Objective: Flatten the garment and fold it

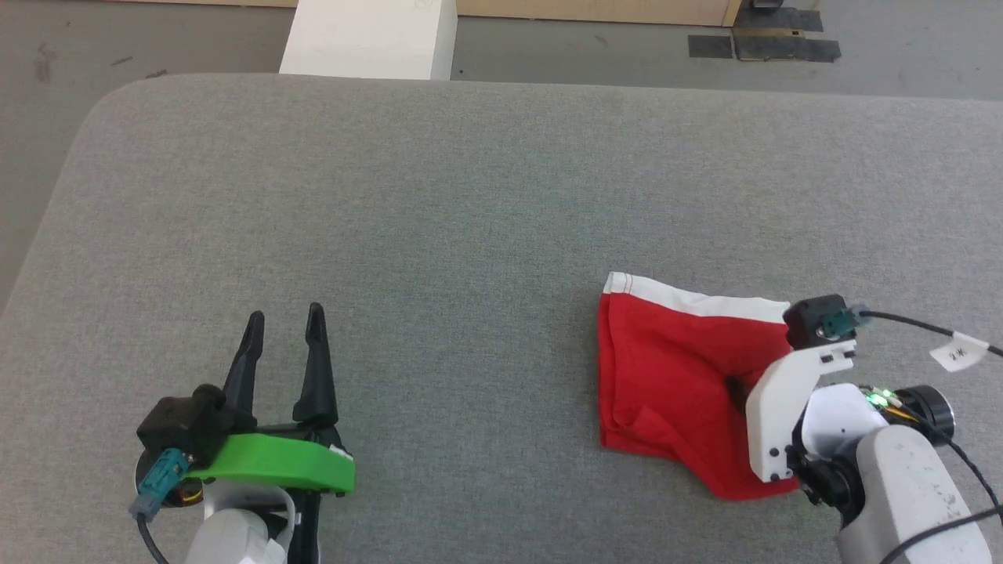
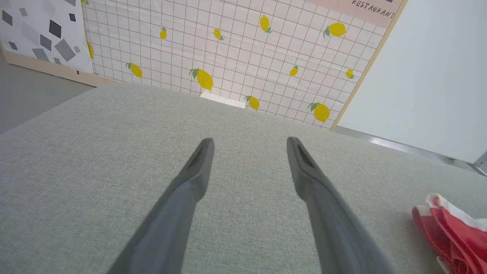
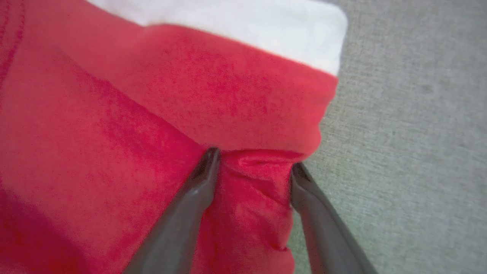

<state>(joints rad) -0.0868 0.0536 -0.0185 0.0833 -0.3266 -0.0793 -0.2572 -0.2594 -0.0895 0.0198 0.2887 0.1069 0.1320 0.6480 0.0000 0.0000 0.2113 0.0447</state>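
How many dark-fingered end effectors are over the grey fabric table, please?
2. The left end effector is open at the near left, over bare grey fabric table; the right end effector is at the near right, fingers straddling a fold of the red thin-fabric shorts.

Open grey table (image 1: 470, 196) left of garment (image 1: 666, 368), white box (image 1: 368, 39) beyond

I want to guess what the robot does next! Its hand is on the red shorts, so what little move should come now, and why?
Probably pinch shut. The right gripper has its fingers spread on either side of a bunched ridge of the shorts, so closing should catch cloth to pull flat.
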